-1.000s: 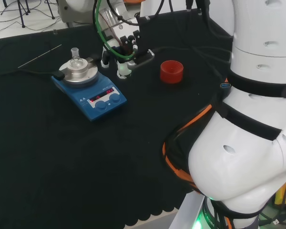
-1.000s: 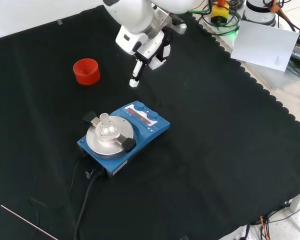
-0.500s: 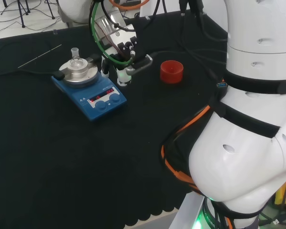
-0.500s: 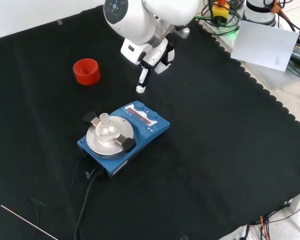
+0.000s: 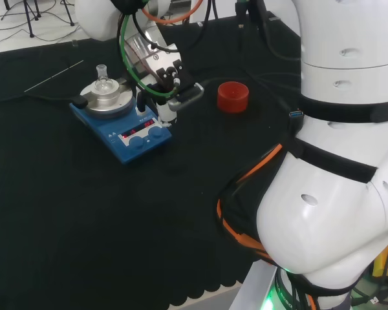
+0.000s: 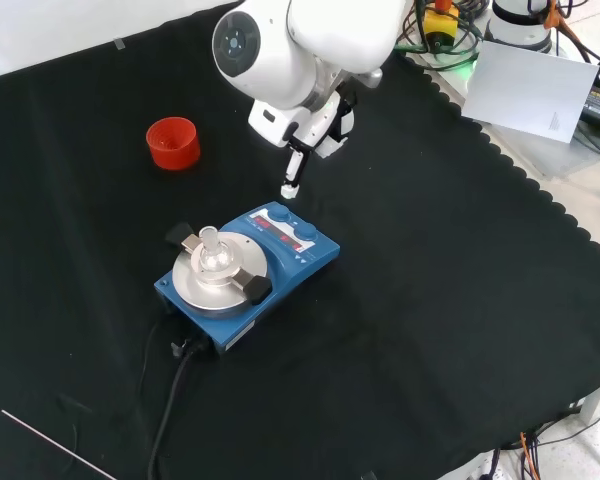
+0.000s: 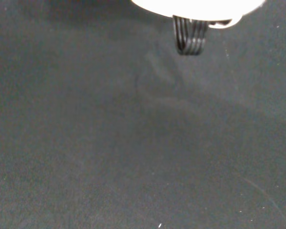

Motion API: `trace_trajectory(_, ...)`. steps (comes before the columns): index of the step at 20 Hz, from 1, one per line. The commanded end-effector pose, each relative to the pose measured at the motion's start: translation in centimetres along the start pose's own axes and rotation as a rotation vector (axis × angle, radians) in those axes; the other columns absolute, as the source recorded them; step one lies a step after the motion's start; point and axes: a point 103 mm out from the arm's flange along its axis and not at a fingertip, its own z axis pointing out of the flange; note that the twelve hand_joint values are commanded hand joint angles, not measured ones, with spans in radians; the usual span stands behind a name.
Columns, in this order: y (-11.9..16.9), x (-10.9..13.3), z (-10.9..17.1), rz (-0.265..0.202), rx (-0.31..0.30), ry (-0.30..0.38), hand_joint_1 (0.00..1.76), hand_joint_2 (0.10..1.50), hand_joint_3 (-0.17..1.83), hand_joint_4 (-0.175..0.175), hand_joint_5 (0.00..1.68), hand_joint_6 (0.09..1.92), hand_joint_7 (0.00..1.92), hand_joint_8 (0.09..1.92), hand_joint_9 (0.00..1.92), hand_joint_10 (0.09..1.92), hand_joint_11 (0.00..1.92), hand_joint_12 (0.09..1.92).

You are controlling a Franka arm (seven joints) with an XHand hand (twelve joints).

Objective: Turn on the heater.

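Tabletop covered in black cloth is what we see in the front view. Going from left to right there, a thin metal rod lies at the lower left corner, and a black power cable runs up from the lower edge to the heater. Higher up stands a red ribbed ring, well apart from everything else.

Near the middle sits the blue rectangular heater with a round silver plate. A small clear glass flask stands upright on the plate. The heater's panel, with a red lit display and two blue round knobs, faces the upper right.

Just above that panel hangs the black and white hand, under a big white link of the arm. One of its fingers points down at a slant, its white tip just above the heater's upper edge; we cannot tell whether it touches. The others are tucked up by the palm, and the hand holds nothing.

In the head view we see the same hand just right of the heater, with the pointing tip beside the panel's right end, and the red ring farther right.
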Motion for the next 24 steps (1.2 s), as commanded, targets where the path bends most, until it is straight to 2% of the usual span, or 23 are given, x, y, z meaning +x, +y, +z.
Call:
trace_trajectory(1, 0.6, 0.5, 0.7, -0.012, 0.016, -0.01, 1.46, 0.65, 1.09, -0.01, 0.38, 0.09, 1.66, 1.82, 1.81, 1.59, 1.7, 1.53)
trace_trajectory(21, 2.6, 2.1, 2.6, -0.044, 0.063, -0.025, 1.47, 0.64, 1.11, -0.007, 0.38, 0.09, 1.67, 1.82, 1.81, 1.6, 1.7, 1.53)
trace_trajectory(24, 2.5, 1.6, 2.7, -0.047, 0.066, -0.025, 1.47, 0.64, 1.11, -0.007, 0.37, 0.09, 1.67, 1.82, 1.81, 1.6, 1.7, 1.53)
